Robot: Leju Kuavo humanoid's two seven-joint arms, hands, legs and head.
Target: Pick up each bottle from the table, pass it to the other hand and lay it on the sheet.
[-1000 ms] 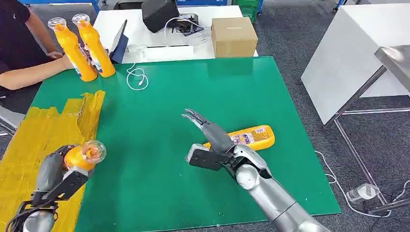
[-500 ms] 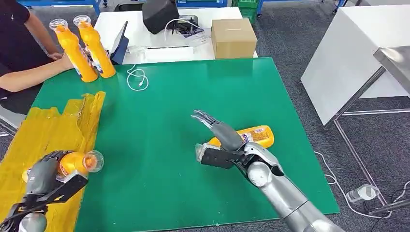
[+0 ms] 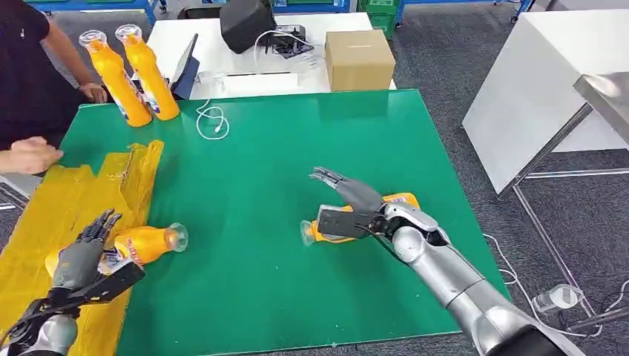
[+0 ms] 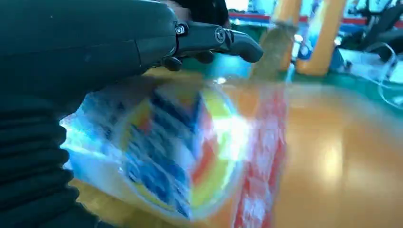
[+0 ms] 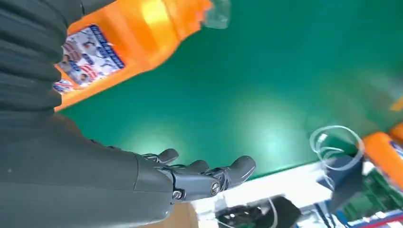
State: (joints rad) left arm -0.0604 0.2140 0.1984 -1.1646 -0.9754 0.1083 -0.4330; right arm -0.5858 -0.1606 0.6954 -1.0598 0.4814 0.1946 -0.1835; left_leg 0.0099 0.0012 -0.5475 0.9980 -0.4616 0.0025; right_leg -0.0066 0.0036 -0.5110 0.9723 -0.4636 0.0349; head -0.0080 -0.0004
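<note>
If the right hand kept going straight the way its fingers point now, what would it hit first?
Probably nothing near. The right hand is open above the lying bottle, fingers pointing up-left over bare green table. Farther along lie the white cable and two standing bottles; depth is unclear.

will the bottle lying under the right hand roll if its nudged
Probably: the bottle lies on its side on the smooth green mat, and its round body should roll easily. It looks full, so likely heavy. The right hand is open.

Orange bottles, yellow sheet, green table.
</note>
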